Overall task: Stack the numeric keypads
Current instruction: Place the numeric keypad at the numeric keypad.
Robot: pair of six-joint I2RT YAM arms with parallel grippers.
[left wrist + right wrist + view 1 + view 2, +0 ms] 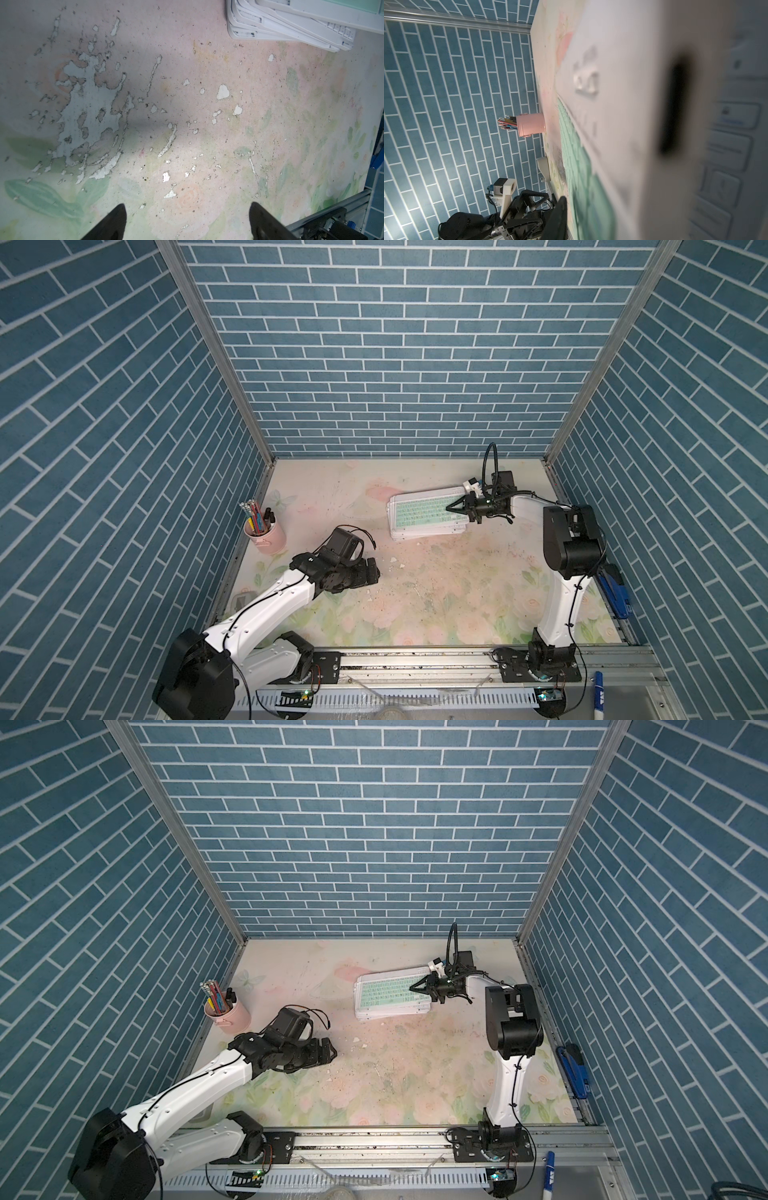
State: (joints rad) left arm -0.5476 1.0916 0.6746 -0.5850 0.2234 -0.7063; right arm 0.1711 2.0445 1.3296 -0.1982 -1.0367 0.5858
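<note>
The numeric keypads (424, 531) lie stacked just right of centre on the tabletop (436, 593), green keypad (417, 512) on top. The right gripper (452, 509) straddles its right edge; whether it pinches I cannot tell. The left gripper (188, 205) gapes empty, well apart.

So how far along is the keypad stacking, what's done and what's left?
Done: the keypads in view sit in one pile, edges a bit staggered, with the green keypad on top. In hand: the right end effector is at that top keypad's end; whether it grips is unclear. The left end effector is open and empty. Left: probably just pulling clear, and perhaps squaring the pile.
</note>
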